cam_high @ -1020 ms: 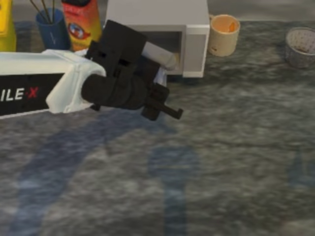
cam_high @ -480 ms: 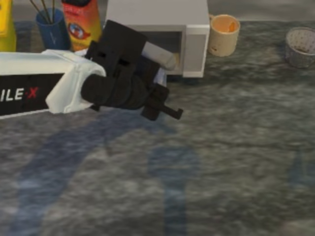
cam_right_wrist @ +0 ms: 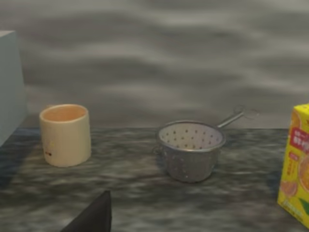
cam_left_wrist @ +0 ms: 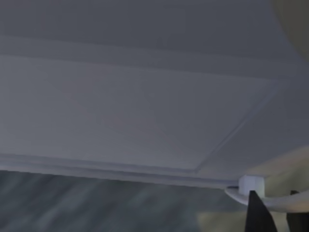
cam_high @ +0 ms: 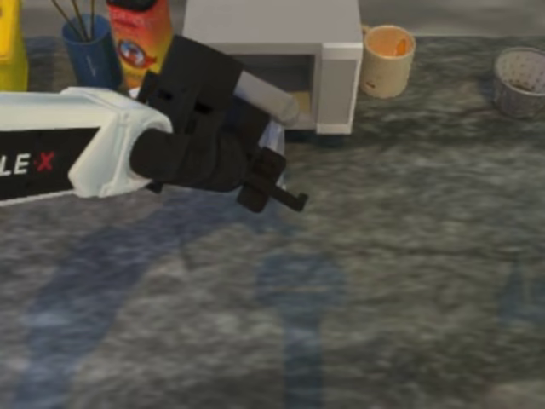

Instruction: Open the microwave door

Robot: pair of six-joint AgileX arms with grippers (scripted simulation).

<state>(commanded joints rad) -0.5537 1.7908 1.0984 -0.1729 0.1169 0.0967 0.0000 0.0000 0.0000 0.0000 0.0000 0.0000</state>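
Note:
The silver-grey microwave point(cam_high: 272, 25) stands at the back middle of the table, and its beige inside point(cam_high: 294, 72) shows. The microwave door point(cam_high: 268, 92) is swung partly out toward the front. My left arm reaches over it, with my left gripper point(cam_high: 277, 183) at the door's free edge. In the left wrist view the door panel point(cam_left_wrist: 135, 106) fills most of the picture. There the pale handle point(cam_left_wrist: 251, 186) passes between my left gripper's point(cam_left_wrist: 275, 215) dark fingers, which are shut on it. My right gripper point(cam_right_wrist: 94, 217) shows only as a dark tip, parked off to the right.
A beige cup point(cam_high: 387, 60) stands just right of the microwave, with a metal strainer point(cam_high: 521, 81) farther right. A blue cup holding sticks point(cam_high: 89, 51), an orange carton point(cam_high: 140, 34) and a yellow item point(cam_high: 10, 51) stand at the back left. A yellow box point(cam_right_wrist: 297, 164) is near the strainer.
My left arm has drawn a little to the left with the handle, and the door has swung slightly farther out. The right arm has not moved.

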